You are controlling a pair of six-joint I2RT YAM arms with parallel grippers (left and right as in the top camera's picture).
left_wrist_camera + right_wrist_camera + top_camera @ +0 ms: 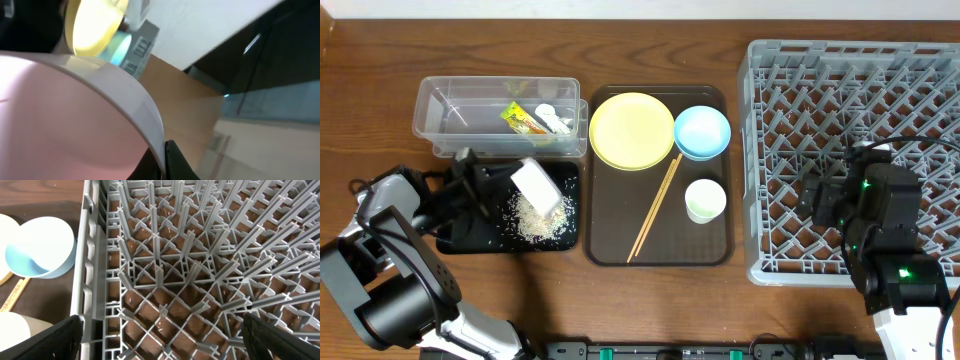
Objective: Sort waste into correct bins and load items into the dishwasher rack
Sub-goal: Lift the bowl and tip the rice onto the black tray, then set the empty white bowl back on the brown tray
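My left gripper (510, 180) is shut on the rim of the white bowl (537, 187), held tipped over the black tray (470, 240), where loose rice (535, 220) lies. In the left wrist view the bowl (75, 115) fills the lower left of the frame, its rim pinched between the fingers (165, 157). The clear container (450, 110) holds the snack wrapper (522, 119) and white paper (556, 124). The yellow plate (631, 130), blue bowl (702, 131), white cup (705, 199) and chopsticks (655, 207) are on the brown tray. My right gripper (162, 340) is open and empty over the grey rack (930, 70).
The brown serving tray (610, 250) lies between the bins and the rack. The right wrist view shows the rack's left wall (87, 280), with the blue bowl (40, 247) and white cup (20, 335) beyond it. Bare wooden table (650, 40) surrounds everything.
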